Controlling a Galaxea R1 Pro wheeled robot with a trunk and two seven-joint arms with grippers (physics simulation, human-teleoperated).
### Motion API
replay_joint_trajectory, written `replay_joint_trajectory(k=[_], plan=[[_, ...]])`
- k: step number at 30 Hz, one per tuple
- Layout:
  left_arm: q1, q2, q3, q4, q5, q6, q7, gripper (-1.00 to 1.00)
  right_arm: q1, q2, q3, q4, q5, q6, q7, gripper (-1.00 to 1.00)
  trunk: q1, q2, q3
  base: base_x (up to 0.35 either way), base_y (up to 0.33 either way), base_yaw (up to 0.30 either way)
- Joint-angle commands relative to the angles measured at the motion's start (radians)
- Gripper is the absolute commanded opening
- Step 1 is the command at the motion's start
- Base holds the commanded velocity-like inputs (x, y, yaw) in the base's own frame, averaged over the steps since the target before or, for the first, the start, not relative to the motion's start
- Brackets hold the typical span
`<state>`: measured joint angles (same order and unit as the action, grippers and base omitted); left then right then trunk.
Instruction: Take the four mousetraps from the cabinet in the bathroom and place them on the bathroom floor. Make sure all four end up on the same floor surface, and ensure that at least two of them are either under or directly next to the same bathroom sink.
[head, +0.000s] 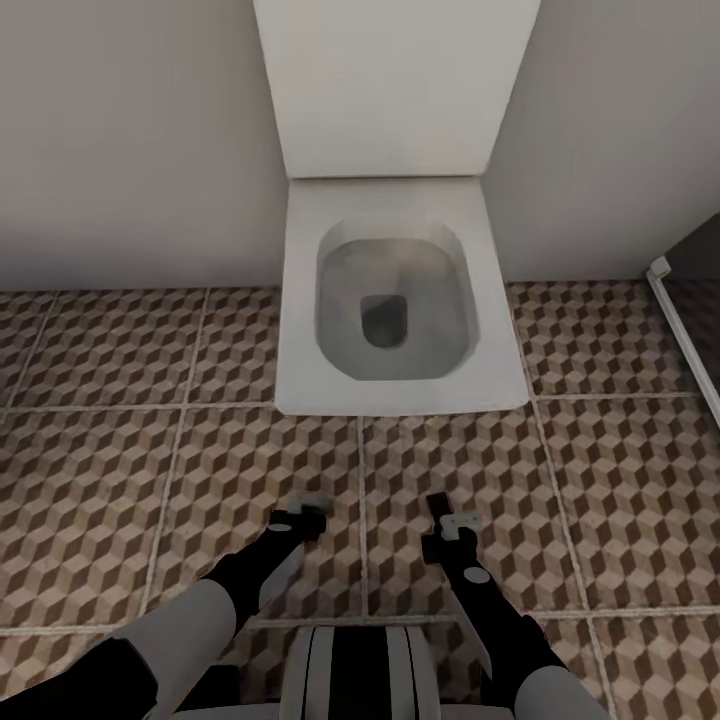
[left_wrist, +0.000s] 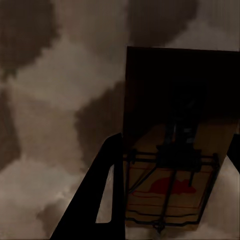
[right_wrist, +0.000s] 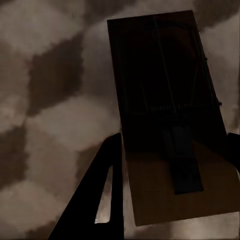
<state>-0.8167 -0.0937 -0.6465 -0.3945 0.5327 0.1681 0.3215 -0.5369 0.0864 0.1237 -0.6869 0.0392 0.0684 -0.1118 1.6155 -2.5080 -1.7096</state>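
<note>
Both arms reach down over the cube-patterned bathroom floor (head: 110, 480) in front of a white toilet. My left gripper (head: 306, 516) is shut on a mousetrap (left_wrist: 170, 192), a tan board with dark wire and a red print, held between dark fingers (left_wrist: 107, 195) just above the tiles. My right gripper (head: 450, 527) is shut on a second mousetrap (right_wrist: 165, 125), shadowed and dark, with its tan end near the finger (right_wrist: 102, 195). The cabinet and the sink are out of view.
The white toilet (head: 300, 370) with its lid up stands against the grey wall directly ahead. A white strip (head: 685, 335) edges a dark opening at the right. Open tiles stretch to both sides of the arms.
</note>
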Motion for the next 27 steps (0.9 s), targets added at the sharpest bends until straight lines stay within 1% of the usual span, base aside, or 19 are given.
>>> replay_joint_trajectory(k=[1,7,13,18,27], plan=[[-0.001,0.002,-0.009,-0.003,-0.01,0.005,0.011,-1.0,0.0,0.0,0.004,-0.002,0.002,0.007,-0.006,-1.0,0.0,0.0,0.0,0.138,0.126,0.0],[-0.001,0.002,-0.009,-0.003,-0.01,0.005,0.011,-1.0,0.0,0.0,0.004,-0.002,0.002,0.007,-0.006,-1.0,0.0,0.0,0.0,0.126,0.116,0.0],[-0.001,0.0,-0.009,-0.003,-0.01,0.006,0.011,-1.0,0.0,0.001,0.004,-0.002,0.002,0.007,-0.006,-1.0,0.0,0.0,0.0,0.028,0.011,0.0],[-0.001,0.0,-0.009,-0.003,-0.01,0.007,0.011,-1.0,0.0,0.001,0.004,-0.002,0.002,0.007,-0.006,-1.0,0.0,0.0,0.0,0.003,-0.127,0.0],[-0.001,0.0,-0.01,-0.003,-0.01,0.006,0.011,-1.0,0.0,0.001,0.005,-0.002,0.002,0.007,-0.006,-1.0,0.0,0.0,0.0,0.0,-0.204,0.0]])
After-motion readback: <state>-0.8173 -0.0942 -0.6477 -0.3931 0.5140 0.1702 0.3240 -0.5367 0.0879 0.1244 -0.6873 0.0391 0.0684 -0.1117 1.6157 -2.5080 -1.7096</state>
